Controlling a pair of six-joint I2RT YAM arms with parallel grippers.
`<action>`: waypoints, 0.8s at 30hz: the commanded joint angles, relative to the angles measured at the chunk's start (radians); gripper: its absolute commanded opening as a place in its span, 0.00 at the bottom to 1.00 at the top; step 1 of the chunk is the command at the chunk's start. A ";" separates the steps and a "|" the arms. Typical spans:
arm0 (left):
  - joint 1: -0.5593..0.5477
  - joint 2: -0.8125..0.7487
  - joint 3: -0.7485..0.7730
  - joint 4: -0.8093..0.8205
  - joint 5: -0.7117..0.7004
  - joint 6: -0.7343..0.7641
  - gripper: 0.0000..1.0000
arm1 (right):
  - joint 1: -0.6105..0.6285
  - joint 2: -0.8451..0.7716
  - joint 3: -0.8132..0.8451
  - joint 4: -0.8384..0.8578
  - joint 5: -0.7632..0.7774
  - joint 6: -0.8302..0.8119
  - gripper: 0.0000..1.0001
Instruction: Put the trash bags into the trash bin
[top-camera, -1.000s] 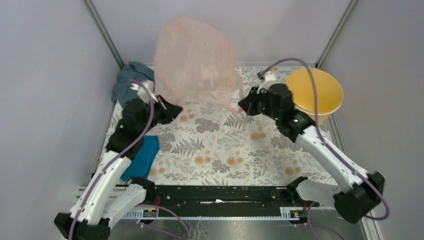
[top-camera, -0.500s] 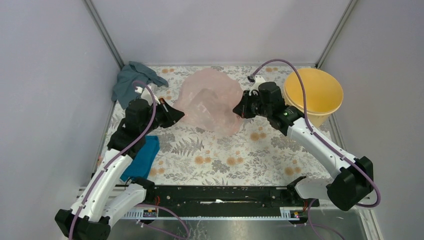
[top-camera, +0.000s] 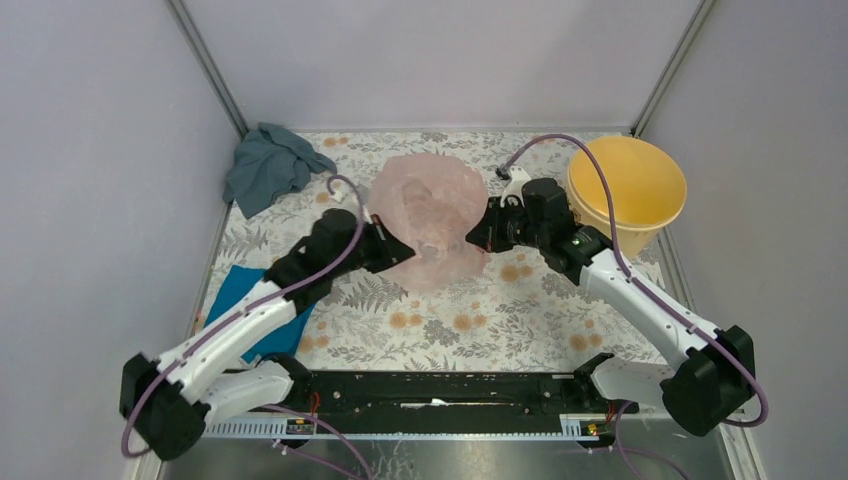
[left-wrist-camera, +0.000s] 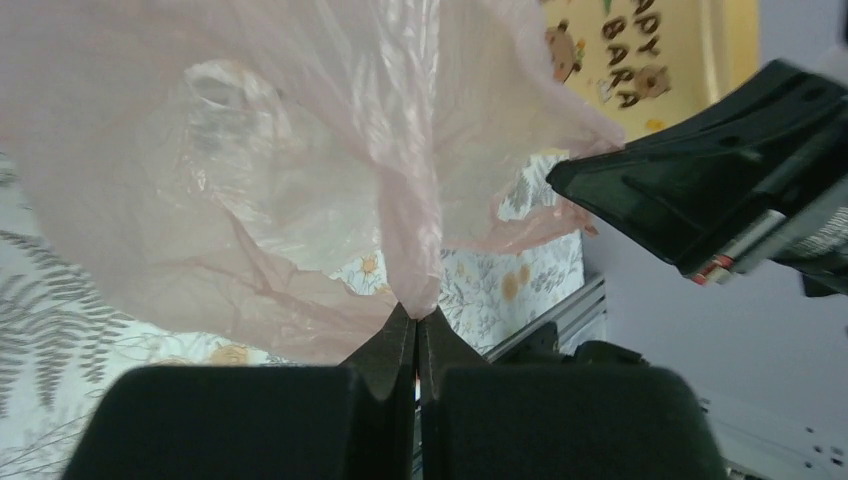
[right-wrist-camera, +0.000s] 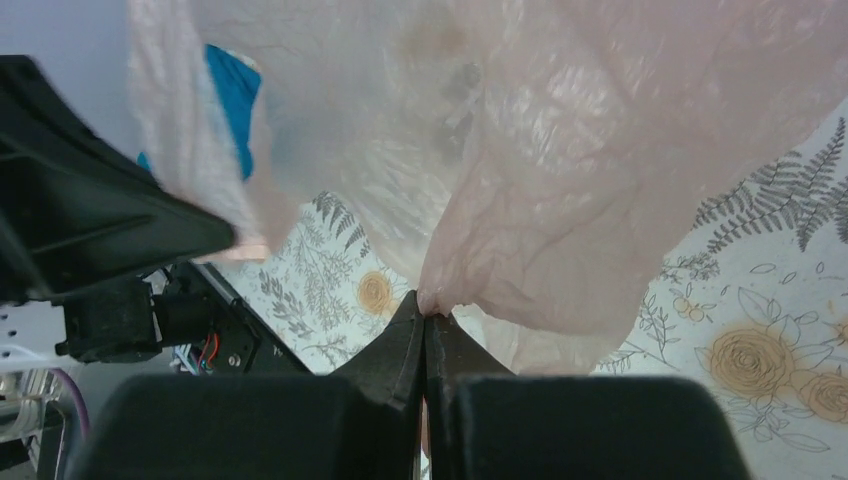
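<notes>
Trash bag (top-camera: 425, 215): hanging stretched between both grippers, just beside the trash bin (top-camera: 628, 185), outside it.
Left gripper (left-wrist-camera: 416, 325): pinching the bag's edge farther from the bin.
Right gripper (right-wrist-camera: 424, 305): pinching the edge nearer the bin.

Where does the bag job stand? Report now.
Done: left end effector and right end effector are each shut on the bag. In hand: it is held between them, beside the bin. Left: carry it over the bin and release.
</notes>
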 joint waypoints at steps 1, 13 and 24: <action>-0.136 0.138 0.107 0.085 -0.167 -0.031 0.00 | 0.003 -0.084 -0.050 0.037 -0.051 0.000 0.00; -0.395 0.295 0.049 0.342 -0.327 -0.113 0.00 | 0.002 -0.223 -0.130 -0.049 -0.018 -0.030 0.00; -0.422 0.290 -0.005 0.448 -0.285 -0.081 0.00 | 0.001 -0.252 -0.164 0.028 -0.073 0.144 0.00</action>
